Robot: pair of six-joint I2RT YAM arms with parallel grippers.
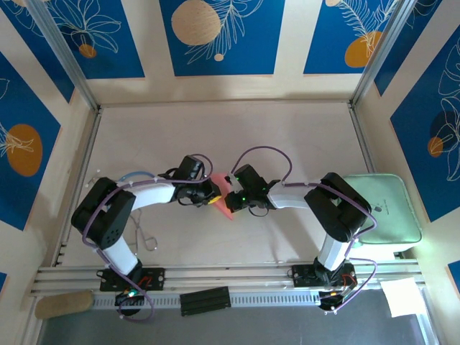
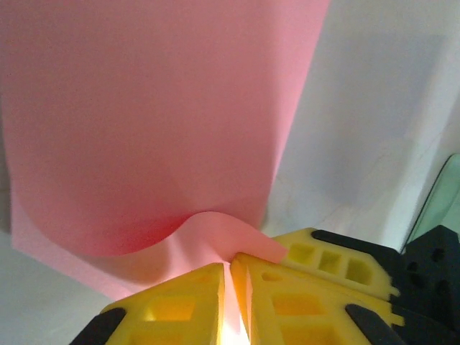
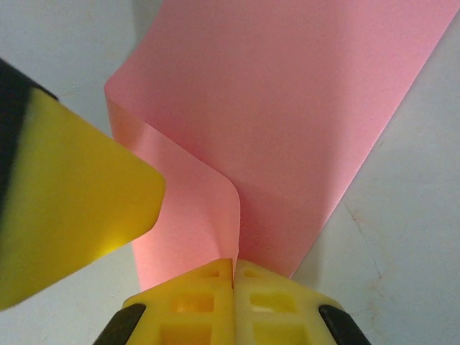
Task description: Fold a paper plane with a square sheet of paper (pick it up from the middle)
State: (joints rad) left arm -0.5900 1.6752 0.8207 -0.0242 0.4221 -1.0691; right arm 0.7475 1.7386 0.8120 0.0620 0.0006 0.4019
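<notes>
Table (image 1: 215, 129) pale, blue flowered wall panels (image 1: 215, 36) around it. We see both arms bent inward, left gripper (image 1: 214, 192) and right gripper (image 1: 233, 195) meeting mid-table, the right pinched onto the curled pink paper (image 1: 223, 207), the left part open around it.
</notes>
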